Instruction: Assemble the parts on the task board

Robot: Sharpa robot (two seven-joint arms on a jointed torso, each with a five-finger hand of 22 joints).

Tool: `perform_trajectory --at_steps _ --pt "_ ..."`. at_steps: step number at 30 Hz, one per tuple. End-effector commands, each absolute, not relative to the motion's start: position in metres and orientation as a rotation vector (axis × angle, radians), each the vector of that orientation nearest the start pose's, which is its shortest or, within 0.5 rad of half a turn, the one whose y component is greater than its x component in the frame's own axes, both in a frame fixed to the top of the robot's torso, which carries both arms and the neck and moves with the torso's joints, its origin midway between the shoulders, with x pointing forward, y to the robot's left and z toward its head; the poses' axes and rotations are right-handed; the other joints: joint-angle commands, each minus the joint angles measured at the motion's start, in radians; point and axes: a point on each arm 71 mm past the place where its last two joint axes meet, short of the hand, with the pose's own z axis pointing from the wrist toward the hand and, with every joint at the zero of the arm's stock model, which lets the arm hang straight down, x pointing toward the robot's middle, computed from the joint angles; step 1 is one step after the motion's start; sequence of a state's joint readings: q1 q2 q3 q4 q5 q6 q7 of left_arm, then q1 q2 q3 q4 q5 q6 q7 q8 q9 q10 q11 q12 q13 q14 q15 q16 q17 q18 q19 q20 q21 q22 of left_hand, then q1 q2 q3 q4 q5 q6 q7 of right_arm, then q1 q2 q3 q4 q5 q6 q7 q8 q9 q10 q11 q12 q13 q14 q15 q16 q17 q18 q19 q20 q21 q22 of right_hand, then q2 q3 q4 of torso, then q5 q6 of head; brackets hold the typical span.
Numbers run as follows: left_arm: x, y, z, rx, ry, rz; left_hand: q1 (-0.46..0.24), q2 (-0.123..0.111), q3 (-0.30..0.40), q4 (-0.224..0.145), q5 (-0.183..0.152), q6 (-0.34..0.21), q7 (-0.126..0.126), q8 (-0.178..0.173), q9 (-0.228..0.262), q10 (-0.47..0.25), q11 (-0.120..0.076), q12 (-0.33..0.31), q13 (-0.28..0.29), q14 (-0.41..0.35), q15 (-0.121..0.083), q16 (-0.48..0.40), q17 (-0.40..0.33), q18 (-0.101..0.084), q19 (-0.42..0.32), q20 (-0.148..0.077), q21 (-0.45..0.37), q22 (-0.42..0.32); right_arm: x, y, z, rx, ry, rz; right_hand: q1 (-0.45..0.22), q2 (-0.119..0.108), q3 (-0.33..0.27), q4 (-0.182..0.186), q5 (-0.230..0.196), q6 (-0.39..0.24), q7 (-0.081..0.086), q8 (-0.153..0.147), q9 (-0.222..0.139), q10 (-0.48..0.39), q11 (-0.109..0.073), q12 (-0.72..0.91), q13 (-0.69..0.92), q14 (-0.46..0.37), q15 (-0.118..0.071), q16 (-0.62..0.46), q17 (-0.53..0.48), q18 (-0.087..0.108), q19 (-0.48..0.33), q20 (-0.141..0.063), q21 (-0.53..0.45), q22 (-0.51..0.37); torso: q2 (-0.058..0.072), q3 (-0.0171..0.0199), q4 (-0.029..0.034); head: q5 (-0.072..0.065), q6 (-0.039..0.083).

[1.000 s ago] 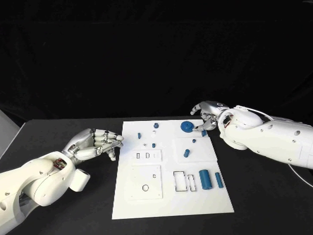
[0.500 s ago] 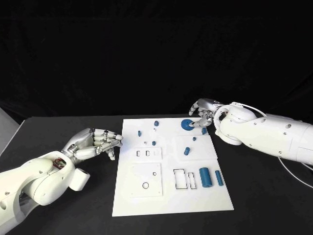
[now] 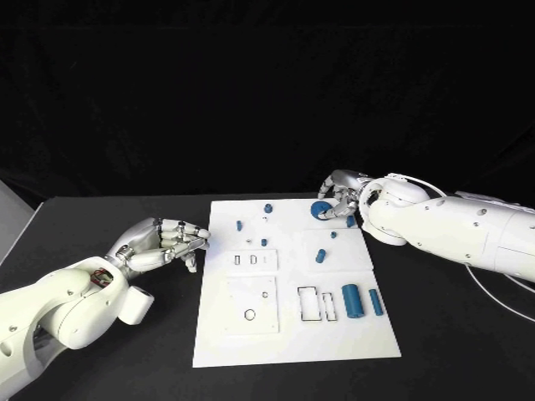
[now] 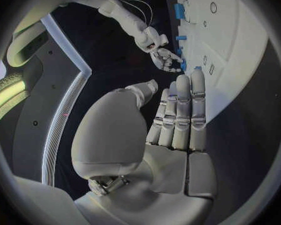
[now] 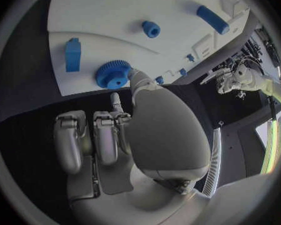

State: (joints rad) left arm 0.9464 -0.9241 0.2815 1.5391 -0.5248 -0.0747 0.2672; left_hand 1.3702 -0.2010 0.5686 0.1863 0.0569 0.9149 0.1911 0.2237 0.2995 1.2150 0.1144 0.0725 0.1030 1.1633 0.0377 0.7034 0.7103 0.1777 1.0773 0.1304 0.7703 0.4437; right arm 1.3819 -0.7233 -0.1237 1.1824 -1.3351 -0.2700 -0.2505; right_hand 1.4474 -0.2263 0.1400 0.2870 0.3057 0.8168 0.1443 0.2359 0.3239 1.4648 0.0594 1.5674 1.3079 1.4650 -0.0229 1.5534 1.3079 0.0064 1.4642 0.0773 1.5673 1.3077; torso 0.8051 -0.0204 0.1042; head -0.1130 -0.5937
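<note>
Gear (image 3: 321, 209), board's (image 3: 340, 351) far right corner: right hand (image 3: 343, 196) is touching it, fingertip at rim, not yet gripping; advise pinching both sides before lifting; left hand (image 3: 159, 244) is idling, curled, empty.

Task board (image 3: 340, 342) mid-table; gear (image 3: 321, 210) at far right corner; two cylinders (image 3: 354, 302) near right edge.

Dim, dark surroundings; wrist views bend strongly toward their rims.

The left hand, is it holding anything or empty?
Empty: the left hand hovers over the black table beside the task board, fingers curled on nothing.
</note>
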Motion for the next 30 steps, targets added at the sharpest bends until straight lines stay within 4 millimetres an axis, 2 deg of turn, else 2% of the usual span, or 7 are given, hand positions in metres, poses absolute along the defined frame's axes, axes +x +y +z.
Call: perform_trajectory --at_steps 1,13,18,24,30 --pt "0.4725 0.2336 -0.1817 -0.684 1.62 -1.541 0.004 0.002 0.005 -0.002 -0.002 -0.005 -0.001 -0.006 0.002 -0.007 0.001 -0.004 -0.001 -0.007 0.001 -0.003 -0.001 0.005 -0.009 0.0 0.007 0.001 0.5686 -0.259 -0.143 0.069 1.706 0.296 -0.009 0.002 0.006 0.0 -0.001 -0.002 0.003 -0.004 -0.001 0.106 0.006 0.003 0.263 0.098 0.009 0.004 0.222 -0.006 0.107 0.007 0.003 0.263 -0.001 0.001 -0.0018 0.0 -0.002" --pt "0.4726 0.2335 -0.182 -0.684 1.623 -1.54 0.004 0.002 0.005 -0.002 -0.002 -0.005 -0.001 -0.006 0.002 -0.007 0.001 -0.004 -0.001 -0.007 0.001 -0.003 -0.001 0.005 -0.009 0.0 0.007 0.001 0.5708 -0.2625 -0.1438 0.071 1.702 0.27 -0.007 0.006 0.012 -0.001 -0.003 -0.006 0.007 -0.009 -0.002 0.106 0.01 0.003 0.263 0.098 0.012 0.005 0.223 -0.006 0.107 0.009 0.003 0.263 -0.001 -0.0001 -0.0008 0.001 -0.004" --pt "0.4726 0.2338 -0.1821 -0.684 1.624 -1.539 0.004 0.002 0.005 -0.002 -0.002 -0.005 -0.001 -0.006 0.002 -0.007 0.001 -0.004 -0.001 -0.007 0.001 -0.003 -0.001 0.005 -0.009 0.0 0.007 0.001 0.5711 -0.2639 -0.1443 0.07 1.706 0.265 -0.001 0.013 0.025 -0.003 0.008 -0.002 0.009 -0.01 -0.001 0.106 0.011 0.003 0.263 0.098 0.013 0.005 0.224 -0.006 0.107 0.011 0.003 0.263 0.0 0.0008 -0.0013 0.002 -0.005" --pt "0.4726 0.2337 -0.1823 -0.684 1.626 -1.54 0.004 0.002 0.005 -0.002 -0.002 -0.005 -0.001 -0.006 0.002 -0.007 0.001 -0.004 -0.001 -0.007 0.001 -0.003 -0.001 0.005 -0.009 0.0 0.007 0.001 0.5715 -0.2635 -0.1456 0.066 1.716 0.27 -0.002 0.031 0.075 -0.004 0.064 0.023 -0.001 -0.009 0.001 0.106 0.005 0.003 0.263 0.097 0.0 0.005 0.223 -0.006 0.107 0.003 0.003 0.263 0.0 0.0008 -0.0025 0.002 -0.004" --pt "0.4727 0.2334 -0.1826 -0.684 1.628 -1.541 0.005 0.003 0.007 -0.003 -0.002 -0.005 0.0 -0.006 0.003 -0.008 0.001 -0.004 -0.001 -0.007 0.001 -0.005 -0.001 0.005 -0.011 0.0 0.009 0.002 0.5717 -0.2611 -0.1472 0.062 1.724 0.28 -0.01 0.043 0.161 -0.01 0.066 0.086 -0.009 -0.001 0.002 0.106 -0.003 0.003 0.263 0.097 -0.015 0.004 0.221 -0.006 0.107 -0.011 0.003 0.263 0.0 0.0002 -0.0011 0.002 -0.007"
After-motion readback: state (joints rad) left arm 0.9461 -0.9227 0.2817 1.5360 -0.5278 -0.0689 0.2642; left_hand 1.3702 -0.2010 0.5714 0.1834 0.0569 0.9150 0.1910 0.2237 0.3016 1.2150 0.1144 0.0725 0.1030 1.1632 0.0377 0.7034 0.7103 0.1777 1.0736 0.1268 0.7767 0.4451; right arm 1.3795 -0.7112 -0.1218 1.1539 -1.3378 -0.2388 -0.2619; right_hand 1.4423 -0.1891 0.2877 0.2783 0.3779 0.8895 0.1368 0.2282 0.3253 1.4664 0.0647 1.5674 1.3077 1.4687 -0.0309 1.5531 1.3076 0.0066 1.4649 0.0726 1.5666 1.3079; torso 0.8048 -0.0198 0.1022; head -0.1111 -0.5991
